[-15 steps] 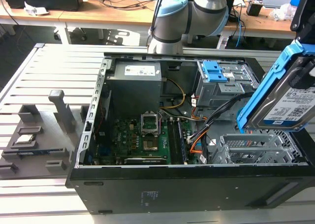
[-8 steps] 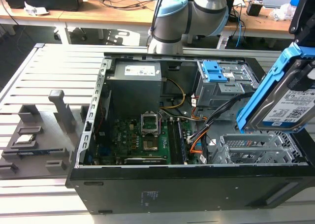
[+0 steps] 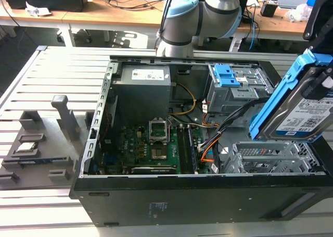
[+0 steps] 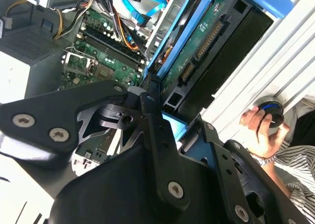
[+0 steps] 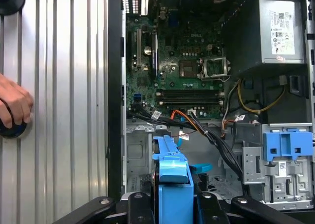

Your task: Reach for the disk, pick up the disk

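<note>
Above the case, the claw grips the blue-bracketed silver disk.

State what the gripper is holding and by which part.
The gripper holds the disk, its fingers closed on the blue side bracket at one end, lifted tilted above the computer case.

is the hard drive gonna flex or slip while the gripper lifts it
Probably stiff: the disk shows a flat metal body in a blue bracket. It may slip, since the gripper seems to clamp smooth plastic. It is tilted above the computer case, so likely fragile if dropped.
</note>
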`<state>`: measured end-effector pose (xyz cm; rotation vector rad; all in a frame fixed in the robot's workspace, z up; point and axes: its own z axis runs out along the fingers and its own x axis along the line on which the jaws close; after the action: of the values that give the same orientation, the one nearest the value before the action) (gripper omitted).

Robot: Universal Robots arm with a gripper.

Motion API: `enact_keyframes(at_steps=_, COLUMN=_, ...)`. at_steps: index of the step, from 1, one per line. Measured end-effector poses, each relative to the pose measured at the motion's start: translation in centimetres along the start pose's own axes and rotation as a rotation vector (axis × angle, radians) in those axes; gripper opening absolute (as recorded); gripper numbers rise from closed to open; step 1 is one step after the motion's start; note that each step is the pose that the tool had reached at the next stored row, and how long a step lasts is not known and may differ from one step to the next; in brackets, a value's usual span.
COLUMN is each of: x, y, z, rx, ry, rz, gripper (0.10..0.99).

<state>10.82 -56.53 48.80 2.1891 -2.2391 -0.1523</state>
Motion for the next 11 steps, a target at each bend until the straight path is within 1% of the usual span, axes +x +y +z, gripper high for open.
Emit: enact_keyframes(at_steps=11, x=0.04, y=-0.04, z=0.57, rx=0.0, ry=0.0, rz=0.0, gripper=0.365)
